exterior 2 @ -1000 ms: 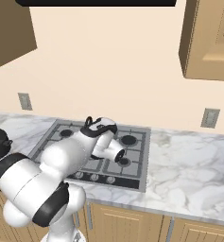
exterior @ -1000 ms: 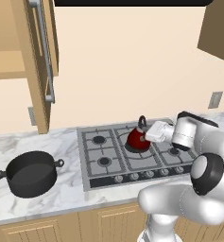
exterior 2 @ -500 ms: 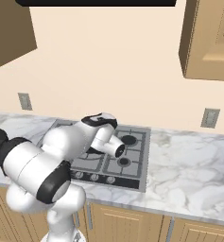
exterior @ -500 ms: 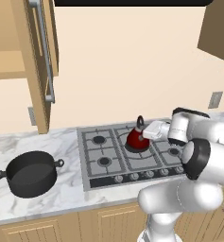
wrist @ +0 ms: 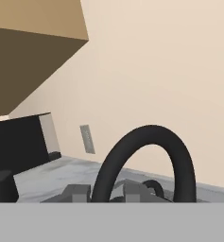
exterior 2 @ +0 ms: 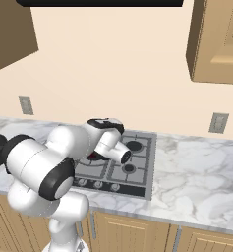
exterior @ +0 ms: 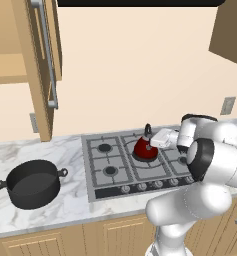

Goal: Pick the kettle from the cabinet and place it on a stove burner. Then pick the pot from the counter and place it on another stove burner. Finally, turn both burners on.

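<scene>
With the arm folded in low over the cooktop (exterior: 95, 172), the gripper (exterior: 151, 138) is seen reaching in from the right at the kettle (exterior: 144, 148), right at its black arched handle (wrist: 149, 160). In the hand view that handle is caught close up, looping up between the two dark fingertips (wrist: 75, 193), and the jaws stand apart, one side of the handle between them. The dark-red kettle is set upright over the burner at the centre of the cooktop, in the middle column of grates; whether its base is fully down on the grate cannot be told. From the right base view the kettle is largely hidden behind the white arm, only a sliver of red (exterior 2: 94, 156) being made out beneath it.

Over on the left, the pot (exterior: 31, 183) is found on the marble counter (exterior: 75, 202), well apart from the cooktop, open side up, both loop handles showing. The front left burner (exterior: 110, 170) is left bare. The row of knobs (exterior: 140, 186) is lined up along the front edge. Above the pot, the cabinet (exterior: 37, 65) is seen with its door swung open and its silver bar handle on show.
</scene>
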Motion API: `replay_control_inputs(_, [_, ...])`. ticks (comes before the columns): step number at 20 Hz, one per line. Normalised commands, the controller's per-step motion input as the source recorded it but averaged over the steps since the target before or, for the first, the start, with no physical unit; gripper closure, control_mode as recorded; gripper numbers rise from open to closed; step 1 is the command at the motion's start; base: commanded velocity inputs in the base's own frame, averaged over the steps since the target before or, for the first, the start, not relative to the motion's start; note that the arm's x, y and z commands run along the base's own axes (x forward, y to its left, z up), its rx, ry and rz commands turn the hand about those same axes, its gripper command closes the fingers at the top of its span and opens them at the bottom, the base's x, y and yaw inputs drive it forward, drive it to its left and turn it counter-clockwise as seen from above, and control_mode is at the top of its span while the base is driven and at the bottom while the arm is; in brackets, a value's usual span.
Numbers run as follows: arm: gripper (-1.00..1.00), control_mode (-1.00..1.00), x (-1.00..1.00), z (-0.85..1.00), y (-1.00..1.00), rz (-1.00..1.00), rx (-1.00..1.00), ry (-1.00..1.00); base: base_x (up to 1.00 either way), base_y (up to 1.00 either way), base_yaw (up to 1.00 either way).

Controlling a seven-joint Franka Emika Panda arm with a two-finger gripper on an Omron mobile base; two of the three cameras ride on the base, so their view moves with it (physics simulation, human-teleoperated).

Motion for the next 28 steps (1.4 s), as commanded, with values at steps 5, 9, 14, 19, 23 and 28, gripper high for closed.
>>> replay_control_inputs(5, [1.0,-1.0,0.26,-0.08,0.0,0.0,0.0,-0.01,0.0,0.0,0.0])
replay_control_inputs(9, [1.0,-1.0,0.02,-0.14,0.0,0.0,0.0,0.0,0.0,0.0,0.0])
replay_control_inputs(14, [-1.0,-1.0,0.03,-0.14,0.0,0.0,0.0,0.0,0.0,0.0,0.0])
replay_control_inputs(19, [-1.0,-1.0,0.02,-0.08,0.0,0.0,0.02,0.0,0.0,0.0,0.0])
replay_control_inputs(23, [-1.0,-1.0,0.0,-0.04,0.0,0.0,0.01,0.0,0.0,0.0,0.0])
replay_control_inputs(28, [-1.0,-1.0,0.0,-0.03,0.0,0.0,0.01,0.0,0.0,0.0,0.0])
